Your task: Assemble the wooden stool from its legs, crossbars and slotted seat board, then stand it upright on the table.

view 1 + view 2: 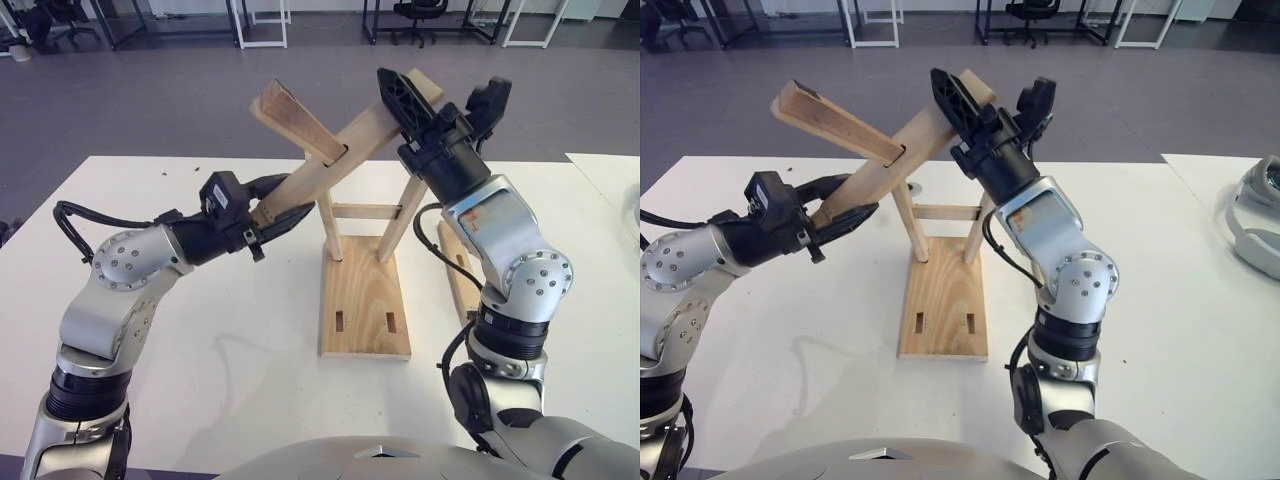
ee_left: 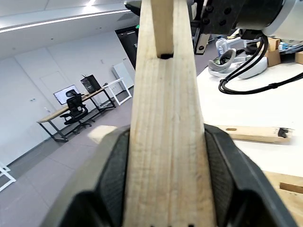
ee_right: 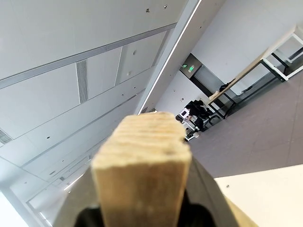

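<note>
Left gripper (image 1: 285, 202) clamps leg (image 1: 375, 125) low end, forearm angled up; right gripper (image 1: 432, 95) clamps top end, elbow bent.

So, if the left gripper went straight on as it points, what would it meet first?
Probably the crossbar slotted into the leg that the left gripper holds; the right gripper sits farther up that line, depth unclear.

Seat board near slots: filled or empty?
Empty. Both near slots in the seat board show as open holes; two legs stand only at its far end.
</note>
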Controlling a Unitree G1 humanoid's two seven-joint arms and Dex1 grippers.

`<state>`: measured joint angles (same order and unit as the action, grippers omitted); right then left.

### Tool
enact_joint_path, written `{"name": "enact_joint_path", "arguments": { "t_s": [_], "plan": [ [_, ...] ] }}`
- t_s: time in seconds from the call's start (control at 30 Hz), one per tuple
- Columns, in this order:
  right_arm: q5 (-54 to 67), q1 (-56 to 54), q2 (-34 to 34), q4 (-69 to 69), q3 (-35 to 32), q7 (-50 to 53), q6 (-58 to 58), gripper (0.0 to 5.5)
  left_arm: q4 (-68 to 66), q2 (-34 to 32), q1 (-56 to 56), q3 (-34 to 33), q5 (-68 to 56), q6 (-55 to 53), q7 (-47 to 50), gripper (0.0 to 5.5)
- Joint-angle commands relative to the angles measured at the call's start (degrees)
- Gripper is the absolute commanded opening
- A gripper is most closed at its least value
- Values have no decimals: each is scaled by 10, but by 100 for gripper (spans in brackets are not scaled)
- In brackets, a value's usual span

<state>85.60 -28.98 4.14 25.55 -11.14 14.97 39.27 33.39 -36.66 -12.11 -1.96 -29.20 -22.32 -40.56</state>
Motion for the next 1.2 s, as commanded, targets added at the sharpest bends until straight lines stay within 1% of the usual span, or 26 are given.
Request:
{"name": "enact_joint_path", "arguments": {
  "t_s": [0.03, 0.1, 0.17, 0.23, 0.27, 0.33, 0.37, 0.5, 0.53, 0.63, 0.73, 0.8, 0.87, 0.93, 1.1, 1.2],
  "plan": [
    [13, 141, 36, 85, -34, 7, -11, 104, 36, 14, 46, 31, -17, -8, -8, 258],
    [18, 268, 45, 139, -73, 5, -30, 103, 41, 23, 89, 42, -10, -6, 4, 296],
    [6, 374, 62, 162, -113, -13, -42, 103, 35, 32, 149, 30, 0, 6, 20, 329],
    [-11, 446, 75, 165, -138, -32, -51, 103, 5, 34, 195, 33, 38, 33, 31, 366],
    [-27, 470, 81, 164, -139, -41, -54, 103, -8, 37, 207, 37, 53, 41, 35, 377],
    [-56, 498, 96, 153, -139, -55, -57, 103, -8, 44, 215, 42, 61, 46, 41, 405],
    [-65, 506, 100, 147, -141, -57, -62, 103, -6, 48, 215, 42, 62, 47, 44, 428],
    [-110, 522, 125, 137, -152, -73, -80, 103, -13, 59, 217, 48, 91, 57, 62, 498],
    [-119, 521, 133, 128, -159, -75, -86, 103, -16, 62, 214, 51, 97, 59, 66, 508],
    [-142, 514, 157, 116, -165, -76, -93, 105, -16, 73, 210, 52, 108, 60, 77, 512],
    [-132, 517, 187, 133, -173, -75, -89, 105, -19, 74, 212, 49, 115, 62, 81, 512],
    [-189, 485, 211, 146, -155, -54, -92, 105, -21, 76, 209, 48, 119, 62, 83, 512],
    [-270, 444, 247, 183, -105, -41, -77, 106, -20, 82, 203, 52, 122, 59, 87, 512],
    [-310, 422, 266, 198, -58, -40, -54, 106, -20, 87, 197, 55, 126, 58, 89, 512],
    [-388, 441, 264, 128, 46, -56, -3, 104, -28, 94, 183, 61, 131, 57, 89, 512],
    [-418, 435, 255, 100, 65, -61, -6, 105, -39, 95, 171, 70, 134, 60, 84, 512]
  ]
}}
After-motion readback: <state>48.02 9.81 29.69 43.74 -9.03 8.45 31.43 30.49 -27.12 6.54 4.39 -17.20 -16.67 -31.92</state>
